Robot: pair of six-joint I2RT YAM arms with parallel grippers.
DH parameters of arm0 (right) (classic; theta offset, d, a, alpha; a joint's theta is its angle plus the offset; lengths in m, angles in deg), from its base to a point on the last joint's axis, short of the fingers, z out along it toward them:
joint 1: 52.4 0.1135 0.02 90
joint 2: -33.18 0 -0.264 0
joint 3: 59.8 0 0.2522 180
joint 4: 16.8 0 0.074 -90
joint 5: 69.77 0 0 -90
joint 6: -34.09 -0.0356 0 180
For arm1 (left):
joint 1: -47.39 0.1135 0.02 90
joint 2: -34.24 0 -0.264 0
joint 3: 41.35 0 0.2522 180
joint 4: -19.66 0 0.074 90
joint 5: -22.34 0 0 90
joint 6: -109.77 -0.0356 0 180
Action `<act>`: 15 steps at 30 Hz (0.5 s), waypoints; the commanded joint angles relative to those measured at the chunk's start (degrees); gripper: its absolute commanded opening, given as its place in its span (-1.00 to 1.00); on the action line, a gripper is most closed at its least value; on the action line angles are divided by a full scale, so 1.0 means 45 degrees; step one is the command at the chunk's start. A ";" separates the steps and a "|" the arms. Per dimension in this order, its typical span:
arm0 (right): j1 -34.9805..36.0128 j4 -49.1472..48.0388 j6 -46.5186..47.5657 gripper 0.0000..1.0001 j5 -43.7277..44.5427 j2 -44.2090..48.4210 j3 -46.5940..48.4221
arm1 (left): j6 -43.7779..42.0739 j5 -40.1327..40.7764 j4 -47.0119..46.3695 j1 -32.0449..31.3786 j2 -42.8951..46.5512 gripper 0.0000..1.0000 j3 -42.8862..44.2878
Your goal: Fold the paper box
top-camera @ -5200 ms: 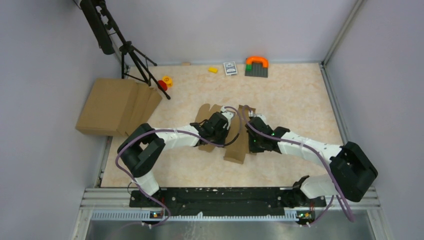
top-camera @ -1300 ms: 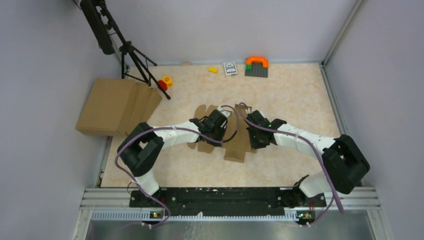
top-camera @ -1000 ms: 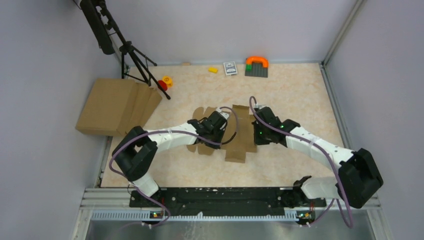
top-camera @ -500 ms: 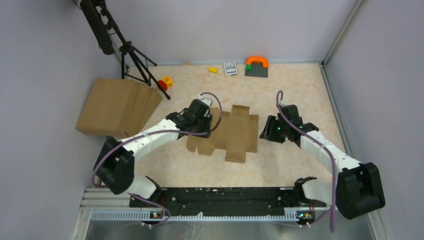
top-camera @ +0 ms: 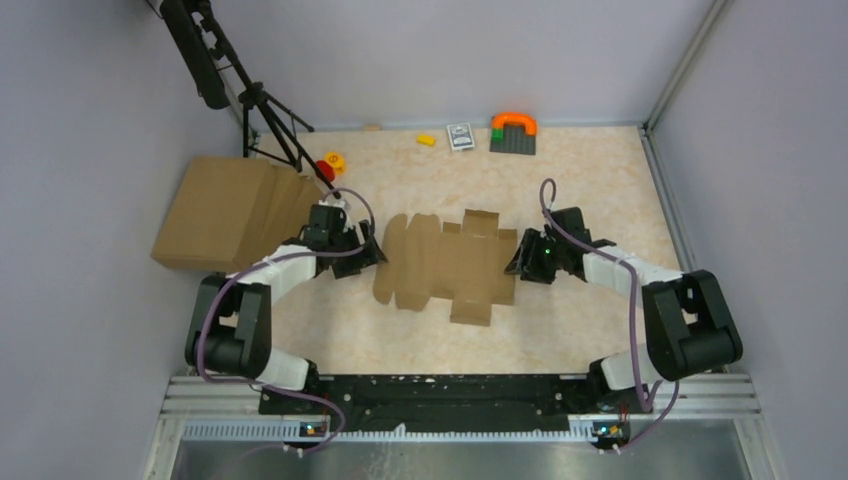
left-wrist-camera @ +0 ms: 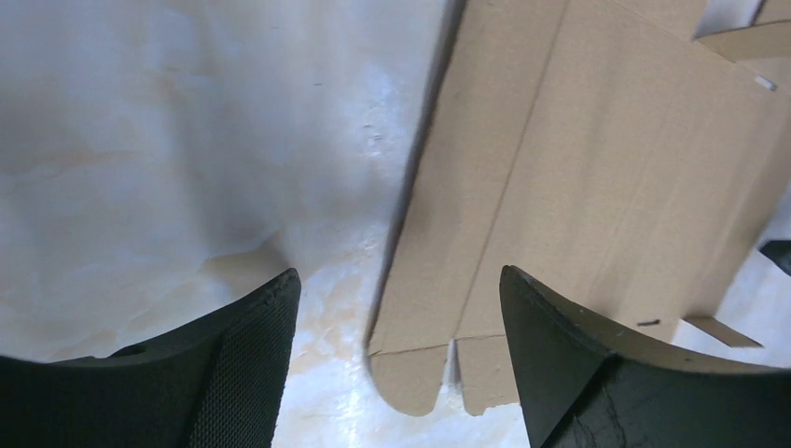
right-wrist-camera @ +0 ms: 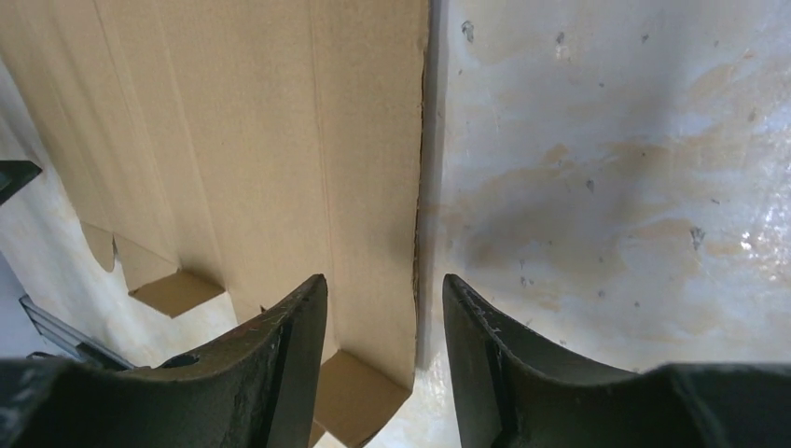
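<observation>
Top view: a small, plain brown cardboard die-cut paper box [top-camera: 447, 266] lies flat and unfolded near the middle of the beige marbled surface [top-camera: 590, 190]. Its crease lines run front to back. Rounded tabs show at its near left corner and short square flaps along its far and near edges.

The left hand [top-camera: 374, 251] is low at the box's left edge and the right hand [top-camera: 514, 264] is low at its right edge. The two hands face each other across the sheet.

Left wrist view: the left hand [left-wrist-camera: 396, 273] has its two black fingers [left-wrist-camera: 242, 364] spread well apart. The box [left-wrist-camera: 606, 177] shows its left edge and rounded tabs in the gap between them. Contact with the cardboard cannot be told.

Right wrist view: the right hand [right-wrist-camera: 382, 280] has its fingers [right-wrist-camera: 289, 364] apart with a narrower gap. The right edge of the box [right-wrist-camera: 242, 140] runs straight into that gap. Neither hand grips anything.

A larger pile of flat brown cardboard sheets [top-camera: 225, 210] lies at the left border of the surface, beside a black tripod [top-camera: 265, 110]. Along the far edge stand a small yellow block [top-camera: 426, 139], a patterned card pack [top-camera: 459, 135] and an orange arch on a grey toy-brick base [top-camera: 513, 132].
</observation>
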 commanded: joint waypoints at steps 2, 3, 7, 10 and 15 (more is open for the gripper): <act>-0.0091 -0.1405 -0.0497 -0.06 -0.0203 -0.0833 0.0193 | 0.0483 -0.2666 -0.1765 0.0126 -0.0880 0.48 0.0048; -0.0098 -0.1601 -0.0559 -0.07 -0.0281 -0.0981 0.0145 | 0.0545 -0.3036 -0.1918 0.0126 -0.1071 0.42 0.0051; -0.0100 -0.2064 -0.0703 -0.19 -0.0792 -0.1393 0.0130 | 0.0857 -0.4348 -0.2644 0.0126 -0.1700 0.21 -0.0039; -0.0099 -0.2090 -0.0769 -0.29 -0.1010 -0.1290 0.0222 | 0.1033 -0.4979 -0.3284 0.0126 -0.1876 0.05 -0.0086; -0.0038 -0.1651 -0.0575 -0.39 -0.1188 -0.0992 0.0594 | 0.1444 -0.5589 -0.3987 0.0127 -0.1420 -0.16 -0.0328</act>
